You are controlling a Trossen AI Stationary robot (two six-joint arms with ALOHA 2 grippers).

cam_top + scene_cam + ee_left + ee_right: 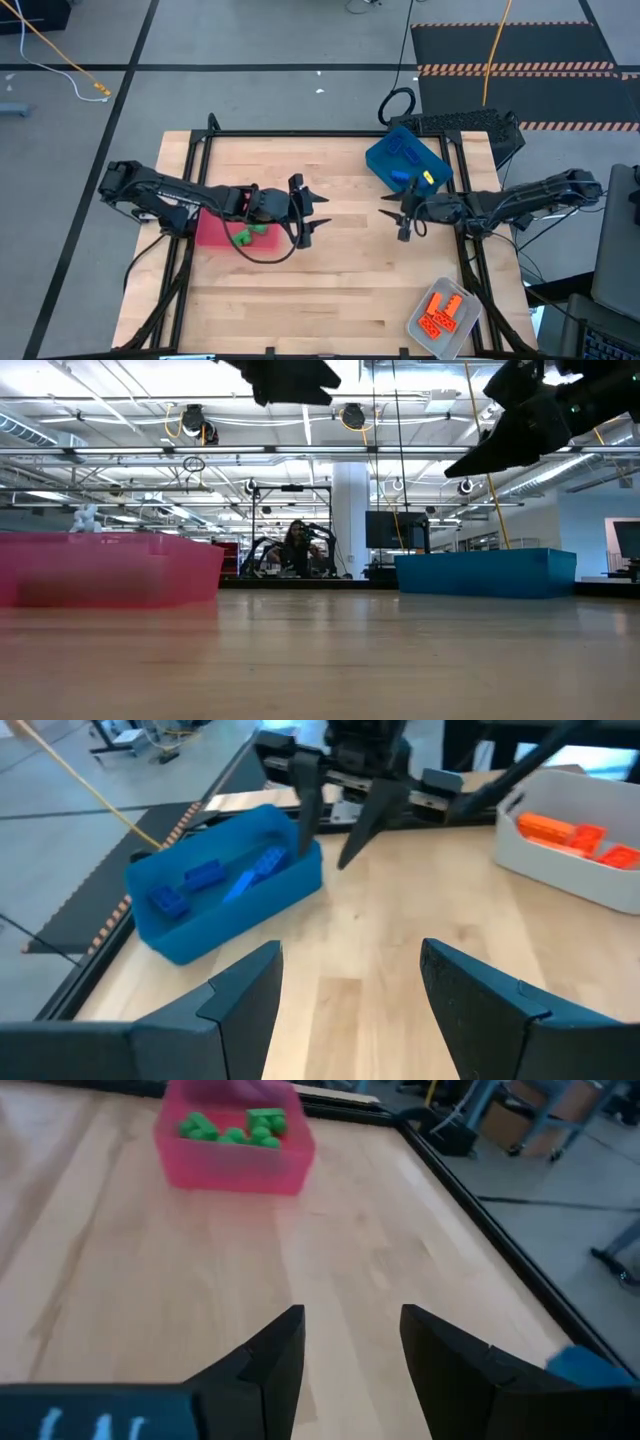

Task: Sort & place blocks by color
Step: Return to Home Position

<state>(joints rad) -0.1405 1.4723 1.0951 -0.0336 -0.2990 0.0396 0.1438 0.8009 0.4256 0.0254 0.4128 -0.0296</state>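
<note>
1. Jaws first: both sets are spread apart with nothing between them. In each wrist shot it's just bare wood showing through the gap.
2. The left gripper (322,211) hangs over the light wooden table top (340,290), just past the inner end of the translucent red plastic tray (208,232). The right gripper (395,218) faces it from the other side, so the two point roughly tip to tip near the middle with a strip of bare wood between them.
3. From table height, both grippers are up in the air, well above the trays.
4. The small green studded plastic bricks (235,1127) sit in a loose heap inside the red tray on the left side of the table.
5. The blue studded bricks (205,875) lie in the blue plastic tray (250,910). It sits skewed toward the far right of the table, just behind the right arm.
6. The orange studded bricks (565,830) are packed into the clear-grey plastic tray (560,870) at the near right corner, turned diagonal to the table edge.
7. A person (298,548) shows far back in the room, well away from the table.
</note>
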